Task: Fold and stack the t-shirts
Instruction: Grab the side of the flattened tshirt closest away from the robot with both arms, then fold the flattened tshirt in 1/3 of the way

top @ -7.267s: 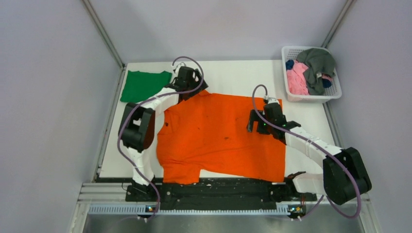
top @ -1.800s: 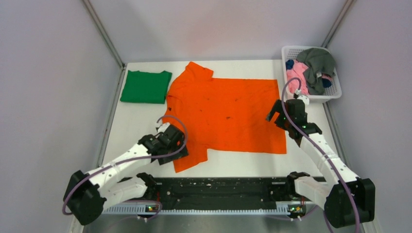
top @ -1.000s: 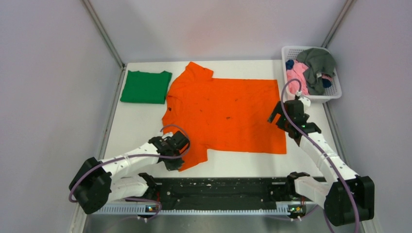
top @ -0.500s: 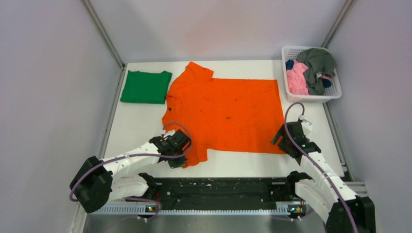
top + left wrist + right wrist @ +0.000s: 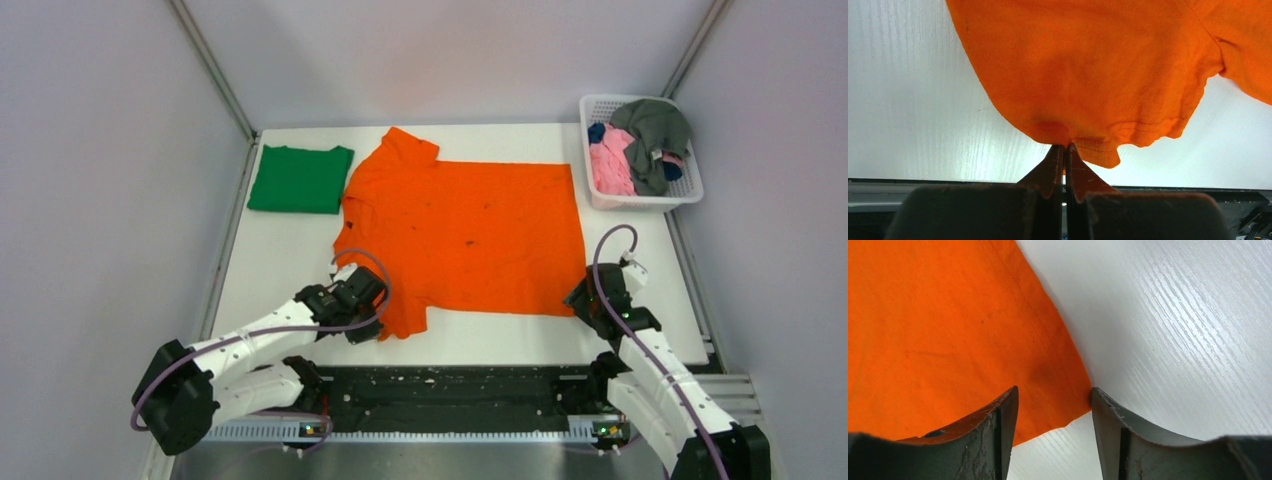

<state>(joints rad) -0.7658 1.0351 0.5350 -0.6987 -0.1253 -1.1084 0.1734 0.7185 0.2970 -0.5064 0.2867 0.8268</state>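
While the orange t-shirt (image 5: 465, 235) is lying spread flat on the desk (image 5: 280, 270), beside the folded green t-shirt (image 5: 297, 179), the first fold is, I judge, only being set up. The left fingers (image 5: 1055, 165) are pinching the near sleeve hem tight. The right fingers (image 5: 1003, 415) are standing half open astride the near hem corner, not yet clamping it; that corner needs gripping before both ends are lifted together.

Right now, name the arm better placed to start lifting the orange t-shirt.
Left. The left end effector is shut on the orange t-shirt at its sleeve hem; the right end effector straddles a hem corner, jaws apart, no grip yet.
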